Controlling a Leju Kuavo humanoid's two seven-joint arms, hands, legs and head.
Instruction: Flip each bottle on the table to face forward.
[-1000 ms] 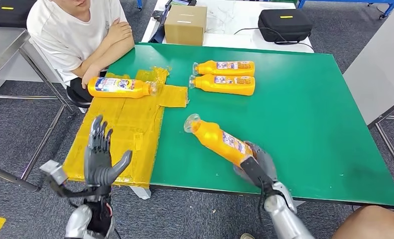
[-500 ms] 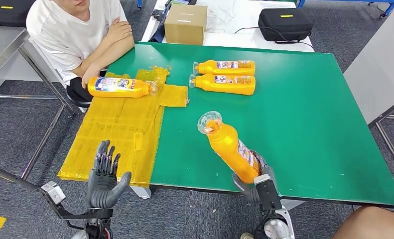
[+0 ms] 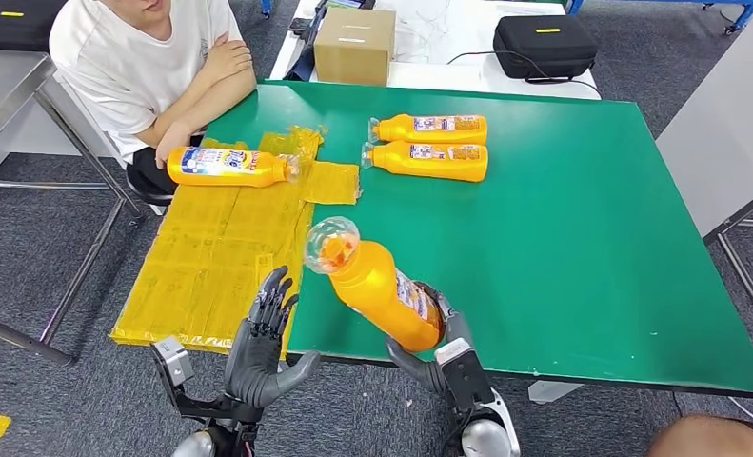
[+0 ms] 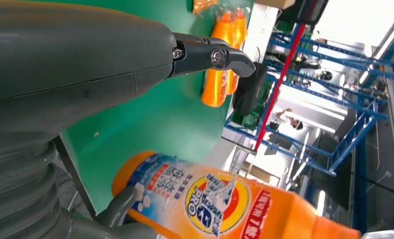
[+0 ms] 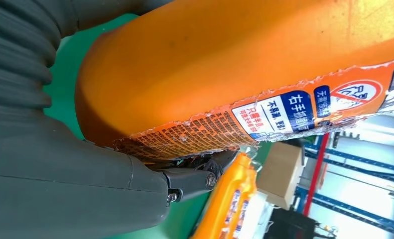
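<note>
Four orange bottles meet you in the head view: the right hand (image 3: 436,340) grips the base of a lifted bottle (image 3: 377,283) at the near edge of the green table (image 3: 582,228), its clear cap tilted up and left. The left hand (image 3: 263,345) hovers released just left of it, fingers spread. Two bottles (image 3: 429,145) lie side by side at the far middle, a fourth bottle (image 3: 227,166) on the yellow sheet (image 3: 220,257) beside a seated person (image 3: 148,67).

Your left wrist view shows the held bottle's front label (image 4: 209,204).

Your right wrist view shows its back label (image 5: 264,119) against the fingers.
</note>
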